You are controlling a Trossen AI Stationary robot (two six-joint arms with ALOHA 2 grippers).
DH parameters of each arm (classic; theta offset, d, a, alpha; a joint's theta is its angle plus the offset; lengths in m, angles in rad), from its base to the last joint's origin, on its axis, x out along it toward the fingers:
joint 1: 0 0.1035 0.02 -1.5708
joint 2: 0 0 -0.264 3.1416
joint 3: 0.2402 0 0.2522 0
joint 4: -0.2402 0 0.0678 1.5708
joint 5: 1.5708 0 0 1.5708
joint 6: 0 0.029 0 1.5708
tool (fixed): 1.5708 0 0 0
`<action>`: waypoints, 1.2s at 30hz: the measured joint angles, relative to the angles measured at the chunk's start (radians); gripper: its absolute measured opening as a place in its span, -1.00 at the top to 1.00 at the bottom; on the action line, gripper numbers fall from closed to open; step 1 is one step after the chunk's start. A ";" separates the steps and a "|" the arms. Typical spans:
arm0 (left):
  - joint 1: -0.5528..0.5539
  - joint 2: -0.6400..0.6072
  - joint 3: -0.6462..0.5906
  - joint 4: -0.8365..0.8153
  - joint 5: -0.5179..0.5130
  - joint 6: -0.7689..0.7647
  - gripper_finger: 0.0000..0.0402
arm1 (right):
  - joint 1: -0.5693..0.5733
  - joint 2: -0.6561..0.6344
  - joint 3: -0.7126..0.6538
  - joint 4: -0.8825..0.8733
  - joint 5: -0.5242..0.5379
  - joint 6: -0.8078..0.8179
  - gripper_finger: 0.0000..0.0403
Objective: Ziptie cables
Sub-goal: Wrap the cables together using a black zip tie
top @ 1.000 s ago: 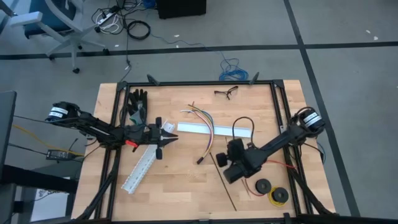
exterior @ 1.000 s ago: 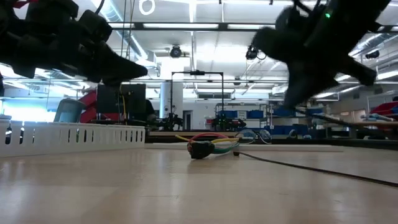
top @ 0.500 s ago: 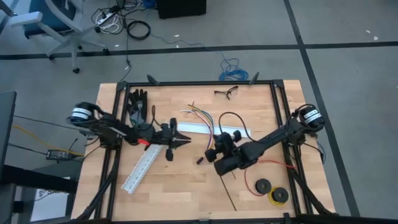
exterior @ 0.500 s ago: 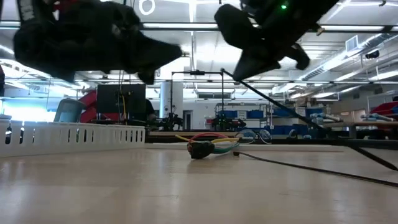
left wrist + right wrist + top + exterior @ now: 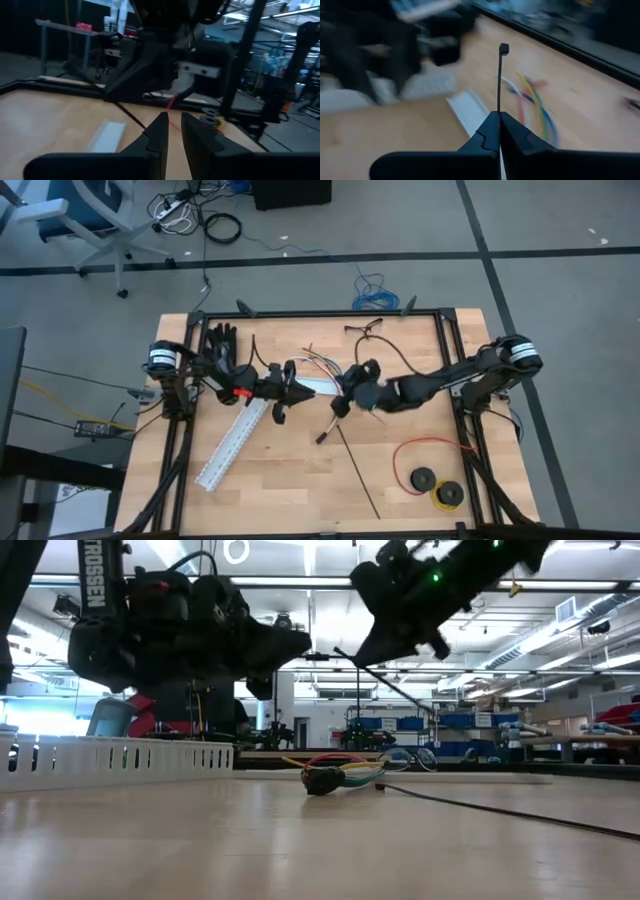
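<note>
The right gripper (image 5: 343, 402) is clenched on a thin black zip tie (image 5: 499, 80), carried clear of the wooden table (image 5: 290, 480) near its middle; in the right wrist view the strap stands straight out from between the closed fingers with its small square head at the free end, probably so that the head is offered towards the other arm. The left gripper (image 5: 292, 388) hovers just to the left of it, fingers pointing at the right gripper and nearly closed with a narrow gap between them; they seem to grasp nothing. The cables (image 5: 330, 372), a loose bundle of thin white, yellow, green and blue wires, lie on the table across a plain white plastic channel (image 5: 312, 385), between and partly under the two grippers, their small dark plug (image 5: 322, 780) resting nearer the front. Neither gripper touches the bundle, so the tie is judged not yet looped round it. A second white channel, this one slotted, lies diagonally to the left.
</note>
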 joint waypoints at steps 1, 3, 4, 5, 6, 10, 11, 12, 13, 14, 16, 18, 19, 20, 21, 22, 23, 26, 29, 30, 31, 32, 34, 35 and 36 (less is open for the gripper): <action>0.011 0.000 0.000 -0.005 -0.001 0.000 0.69 | -0.026 -0.015 -0.046 0.104 -0.057 -0.043 1.00; 0.034 -0.001 0.000 -0.018 -0.001 0.000 0.69 | -0.081 -0.035 -0.125 0.292 -0.171 -0.112 1.00; 0.045 -0.001 0.000 -0.021 0.000 -0.002 0.69 | -0.106 -0.038 -0.157 0.365 -0.213 -0.129 1.00; 0.054 -0.001 0.000 -0.018 -0.001 -0.002 0.69 | -0.128 -0.040 -0.181 0.422 -0.257 -0.144 1.00; 0.061 -0.001 0.001 -0.015 -0.003 -0.001 0.69 | -0.148 -0.040 -0.199 0.467 -0.297 -0.159 1.00; 0.074 -0.001 0.022 -0.011 -0.028 0.005 0.69 | -0.190 -0.019 -0.205 0.533 -0.417 -0.212 1.00; 0.074 -0.001 0.032 -0.009 -0.042 0.016 0.69 | -0.196 -0.010 -0.201 0.534 -0.436 -0.223 1.00; 0.074 -0.001 0.041 -0.010 -0.049 0.031 0.69 | -0.201 -0.001 -0.202 0.539 -0.447 -0.233 1.00; 0.074 -0.001 0.054 -0.019 -0.056 0.050 0.69 | -0.207 0.006 -0.202 0.558 -0.462 -0.239 1.00; 0.074 -0.001 0.069 -0.028 -0.058 0.059 0.69 | -0.212 0.008 -0.202 0.568 -0.474 -0.241 1.00; 0.074 -0.001 0.091 -0.030 -0.060 0.074 0.69 | -0.216 0.015 -0.201 0.595 -0.501 -0.242 1.00; 0.074 -0.001 0.112 -0.033 -0.061 0.078 0.69 | -0.215 0.017 -0.202 0.598 -0.513 -0.249 1.00; 0.074 -0.001 0.123 -0.033 -0.062 0.078 0.69 | -0.214 0.017 -0.202 0.603 -0.515 -0.254 1.00; 0.074 -0.001 0.131 -0.034 -0.062 0.079 0.69 | -0.214 0.017 -0.202 0.610 -0.522 -0.259 1.00; 0.074 -0.001 0.137 -0.034 -0.061 0.079 0.69 | -0.214 0.017 -0.202 0.615 -0.528 -0.260 1.00; 0.074 -0.001 0.143 -0.035 -0.062 0.079 0.69 | -0.214 0.017 -0.202 0.619 -0.538 -0.260 1.00; 0.074 -0.001 0.146 -0.034 -0.062 0.079 0.69 | -0.215 0.017 -0.202 0.623 -0.542 -0.261 1.00; 0.077 -0.001 0.145 -0.034 -0.061 0.077 0.69 | -0.215 0.017 -0.202 0.626 -0.539 -0.261 1.00; 0.084 -0.001 0.133 -0.026 -0.003 0.065 0.69 | -0.214 0.017 -0.202 0.645 -0.531 -0.269 1.00; 0.086 -0.001 0.125 -0.014 0.022 0.063 0.69 | -0.214 0.017 -0.202 0.646 -0.531 -0.271 1.00; 0.088 -0.001 0.115 0.003 0.043 0.053 0.69 | -0.213 0.017 -0.202 0.645 -0.530 -0.274 1.00; 0.092 -0.002 0.104 0.012 0.050 0.042 0.69 | -0.213 0.017 -0.202 0.645 -0.530 -0.275 1.00; 0.100 -0.016 0.077 0.005 0.056 0.025 0.69 | -0.212 0.017 -0.202 0.646 -0.530 -0.276 1.00; 0.104 -0.022 0.060 0.008 0.056 0.026 0.69 | -0.210 0.017 -0.202 0.646 -0.530 -0.277 1.00; 0.108 -0.029 0.045 0.011 0.058 0.030 0.69 | -0.207 0.017 -0.202 0.648 -0.530 -0.278 1.00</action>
